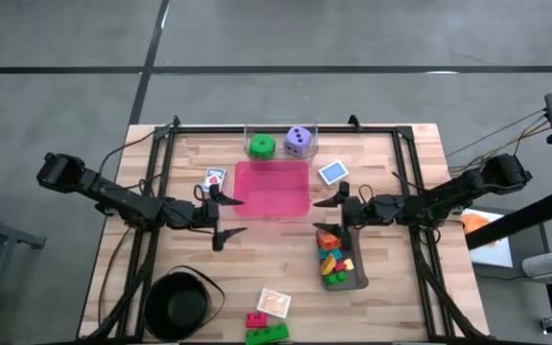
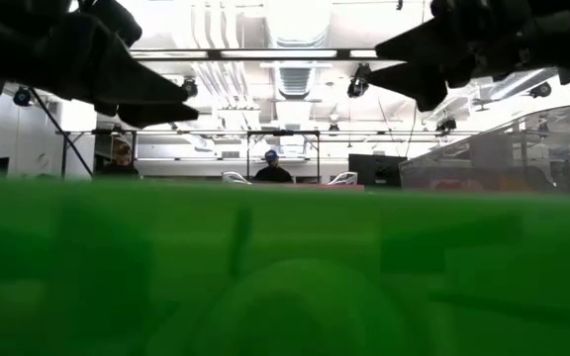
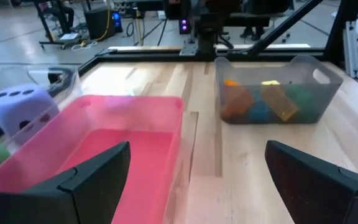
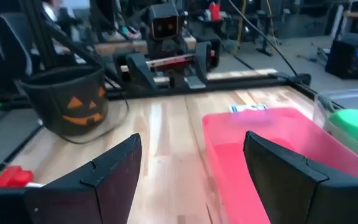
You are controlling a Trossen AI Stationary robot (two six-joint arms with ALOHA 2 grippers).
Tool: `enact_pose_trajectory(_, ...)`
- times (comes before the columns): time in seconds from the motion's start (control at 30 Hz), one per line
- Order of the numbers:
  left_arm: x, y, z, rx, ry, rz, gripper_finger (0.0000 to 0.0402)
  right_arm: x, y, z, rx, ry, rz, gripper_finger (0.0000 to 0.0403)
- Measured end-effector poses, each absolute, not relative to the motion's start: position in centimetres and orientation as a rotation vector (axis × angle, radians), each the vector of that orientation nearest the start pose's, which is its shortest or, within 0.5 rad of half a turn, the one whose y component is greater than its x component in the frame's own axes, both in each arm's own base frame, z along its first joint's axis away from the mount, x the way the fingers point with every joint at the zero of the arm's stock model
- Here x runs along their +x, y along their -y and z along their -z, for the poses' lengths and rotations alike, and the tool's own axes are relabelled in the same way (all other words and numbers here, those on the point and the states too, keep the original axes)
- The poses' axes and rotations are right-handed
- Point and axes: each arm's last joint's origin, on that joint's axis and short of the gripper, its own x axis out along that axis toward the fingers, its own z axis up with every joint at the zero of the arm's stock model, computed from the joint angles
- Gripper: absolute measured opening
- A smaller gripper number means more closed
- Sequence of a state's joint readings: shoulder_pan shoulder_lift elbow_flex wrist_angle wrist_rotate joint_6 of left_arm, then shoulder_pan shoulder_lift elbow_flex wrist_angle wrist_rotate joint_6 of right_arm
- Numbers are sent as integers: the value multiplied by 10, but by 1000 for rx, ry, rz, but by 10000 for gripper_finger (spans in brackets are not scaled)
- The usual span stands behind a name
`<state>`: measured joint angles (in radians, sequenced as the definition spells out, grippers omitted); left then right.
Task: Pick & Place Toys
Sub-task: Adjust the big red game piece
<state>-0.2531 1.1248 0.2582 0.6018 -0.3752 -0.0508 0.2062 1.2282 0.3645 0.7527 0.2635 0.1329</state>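
Observation:
My left gripper (image 1: 226, 217) hangs open and empty over the wood just left of the pink tray (image 1: 271, 189). My right gripper (image 1: 327, 214) hangs open and empty at the tray's right edge, facing the left one. A green die (image 1: 262, 147) and a purple die (image 1: 299, 141) sit in the clear tray (image 1: 281, 127) at the back. Several coloured bricks (image 1: 332, 259) lie in the grey tray (image 1: 356, 280). A red and a green brick (image 1: 263, 327) and an orange card (image 1: 273, 303) lie near the front edge. Blue cards (image 1: 333, 172) (image 1: 216, 177) flank the pink tray.
A black round bowl (image 1: 178, 305) with a pumpkin face (image 4: 73, 102) stands at the front left. In the low view a green brick (image 2: 285, 277) fills the lower picture right before the camera. Black frame rails (image 1: 151, 220) run along the table's left and right sides.

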Motion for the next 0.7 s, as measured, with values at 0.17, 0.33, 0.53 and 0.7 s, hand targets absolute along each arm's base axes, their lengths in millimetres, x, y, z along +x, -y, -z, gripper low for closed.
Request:
enact_pose_trajectory(0.17, 197, 40, -168, 27, -257, -128, 374, 241, -34, -202, 85, -277, 183, 281)
enact_pose_trajectory(0.33, 198, 40, -168, 27, -256, -128, 374, 247, -24, -214, 89, -508, 282, 281)
enact_pose_trajectory(0.53, 198, 40, -168, 27, -257, -128, 374, 250, -18, -234, 59, -633, 314, 282)
enact_pose_trajectory(0.7, 198, 40, -168, 27, -257, -128, 374, 250, -10, -231, 18, -830, 358, 282)
